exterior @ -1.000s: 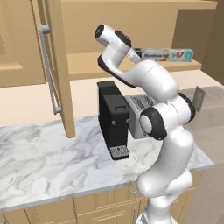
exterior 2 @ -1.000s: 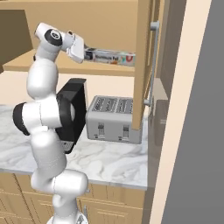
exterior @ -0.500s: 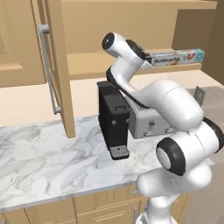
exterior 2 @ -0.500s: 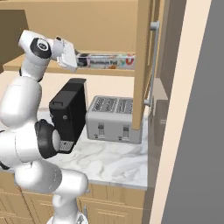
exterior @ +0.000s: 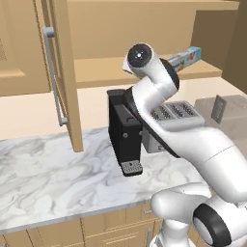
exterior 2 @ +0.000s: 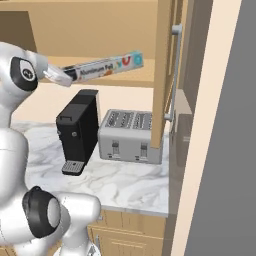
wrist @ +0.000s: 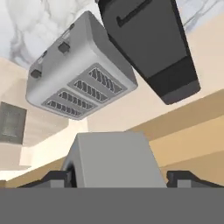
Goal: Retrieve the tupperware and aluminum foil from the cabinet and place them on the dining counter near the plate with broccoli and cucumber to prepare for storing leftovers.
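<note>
The aluminum foil (exterior 2: 102, 66) is a long, narrow box, dark at one end and white with coloured lettering at the other, held by one end in the gripper, lifted off the open cabinet's lower shelf, above the countertop appliances. In the left base view its light blue end (exterior: 185, 56) juts out past the arm. In the hand view the pale grey end of the foil box sits close before the camera, between the finger tips.

A foil box (exterior: 185, 57) was held in the gripper, lifted off the cabinet shelf (exterior: 96, 70) at upper right — partly behind the arm's wrist. Below, centre frame, a black coffee machine (exterior: 124, 132) stood beside a toaster (exterior: 166, 116) on the marble counter (exterior: 53, 169).
</note>
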### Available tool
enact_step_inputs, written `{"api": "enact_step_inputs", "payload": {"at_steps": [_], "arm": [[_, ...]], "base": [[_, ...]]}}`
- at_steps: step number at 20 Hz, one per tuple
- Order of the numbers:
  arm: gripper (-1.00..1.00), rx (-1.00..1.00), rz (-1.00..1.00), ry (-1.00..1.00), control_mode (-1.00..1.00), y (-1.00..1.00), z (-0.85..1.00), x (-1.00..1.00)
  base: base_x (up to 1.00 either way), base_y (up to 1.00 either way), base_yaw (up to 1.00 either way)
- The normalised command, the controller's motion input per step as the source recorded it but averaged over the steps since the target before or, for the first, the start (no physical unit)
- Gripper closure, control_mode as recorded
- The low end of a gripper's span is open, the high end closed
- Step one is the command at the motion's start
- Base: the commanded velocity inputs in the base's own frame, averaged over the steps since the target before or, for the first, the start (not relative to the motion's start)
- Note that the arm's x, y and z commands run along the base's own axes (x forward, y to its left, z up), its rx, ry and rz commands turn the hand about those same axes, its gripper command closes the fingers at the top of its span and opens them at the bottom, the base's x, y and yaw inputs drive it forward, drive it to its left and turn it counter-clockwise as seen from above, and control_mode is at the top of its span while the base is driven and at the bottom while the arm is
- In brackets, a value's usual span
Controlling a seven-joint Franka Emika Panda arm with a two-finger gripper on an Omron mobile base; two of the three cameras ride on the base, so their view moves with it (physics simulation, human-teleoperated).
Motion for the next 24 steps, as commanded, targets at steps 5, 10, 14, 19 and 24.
{"api": "enact_step_inputs", "payload": {"at_steps": [5, 10, 14, 19, 24], "arm": [[1.0, -0.03, 0.53, 0.18, -1.0, 0.0, 0.1, -1.0], [1.0, -0.11, 0.42, 0.29, -1.0, 0.09, 0.37, -1.0], [1.0, -0.05, 0.32, 0.18, -1.0, -0.01, 0.48, -1.0], [1.0, -0.02, 0.19, 0.09, -1.0, -0.05, 0.5, -1.0], [1.0, 0.0, 0.0, 0.0, 1.0, 0.0, 0.0, 0.0]], "base": [[0.0, 0.0, 0.0], [0.0, 0.0, 0.0], [0.0, 0.0, 0.0], [0.0, 0.0, 0.0], [-1.0, 0.0, 0.12]]}}
